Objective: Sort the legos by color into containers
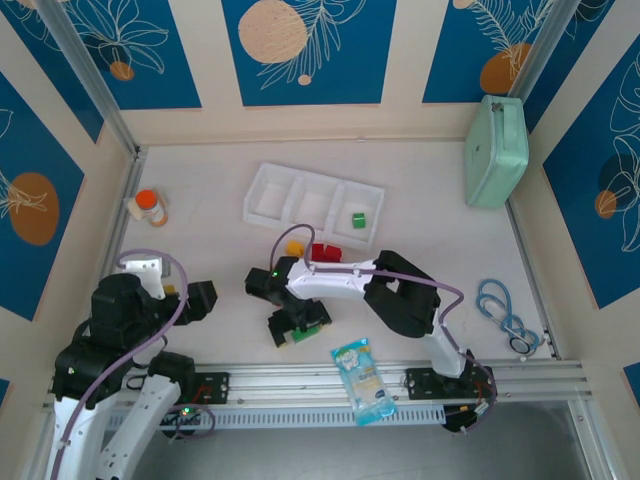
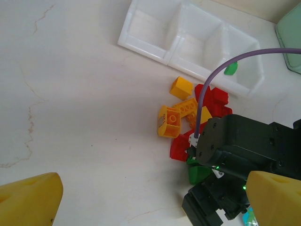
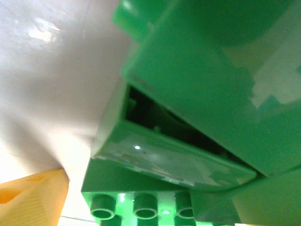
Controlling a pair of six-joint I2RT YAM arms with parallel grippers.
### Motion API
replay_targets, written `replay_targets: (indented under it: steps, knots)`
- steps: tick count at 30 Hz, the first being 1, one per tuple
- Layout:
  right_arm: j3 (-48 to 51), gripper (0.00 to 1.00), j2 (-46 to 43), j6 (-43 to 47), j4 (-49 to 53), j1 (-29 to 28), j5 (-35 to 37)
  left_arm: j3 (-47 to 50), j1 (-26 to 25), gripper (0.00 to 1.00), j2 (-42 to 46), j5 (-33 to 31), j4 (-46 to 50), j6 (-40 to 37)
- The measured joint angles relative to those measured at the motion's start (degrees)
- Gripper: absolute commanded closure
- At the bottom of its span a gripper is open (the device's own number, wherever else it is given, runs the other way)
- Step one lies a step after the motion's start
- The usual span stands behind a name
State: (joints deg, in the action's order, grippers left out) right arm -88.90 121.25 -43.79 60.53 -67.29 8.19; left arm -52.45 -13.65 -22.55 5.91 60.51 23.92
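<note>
Legos: loose pile [image 2: 188, 117] on the surface just in front of the tray [image 2: 124, 36], near its right end, not touching it. Pile has yellow-orange bricks [image 2: 169, 121], red bricks [image 2: 216, 98] and a green brick [image 2: 197, 174] at the near edge. One green lego [image 1: 358, 219] already sits in the tray's right compartment; middle and left compartments look bare.

Right hand [image 1: 298, 328] is down over the near side of the pile, arm reaching in from the right across the legos. Its wrist view is very close and blurred: green brick faces and studs, one yellow-orange fingertip [image 3: 33, 200] at lower left just beside the green. The hand isn't clamped on the green brick, only right up against it.

Left hand [image 1: 192, 298] is off to the left, well apart from the pile, above bare surface. Its fingers [image 2: 29, 202] are spread wide, nothing between them.

Further out:
- orange-capped bottle [image 1: 150, 207] left of the tray
- mint-green case [image 1: 497, 150] leaning at the far right wall
- blue-and-white snack packet [image 1: 365, 380] on the near rail
- blue looped tube [image 1: 505, 315] at right
</note>
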Motion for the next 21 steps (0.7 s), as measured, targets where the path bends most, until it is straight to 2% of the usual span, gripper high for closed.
replay_targets:
  steps: [11, 16, 21]
  knots:
    - [-1.36, 0.48, 0.59, 1.20, 0.92, -0.96, 0.87, 0.00, 0.00, 0.01, -0.07, 0.00, -0.02, 0.02]
    - [-0.20, 0.53, -1.49, 1.57, 3.52, -0.98, 2.23, 0.07, 0.00, 0.01, -1.20, 0.02, -0.17, 0.07]
    - [0.31, 0.54, -9.79, 2.27, 4.68, 0.28, 1.55, 0.66, 0.00, 0.00, -3.43, 0.50, -1.60, 0.24]
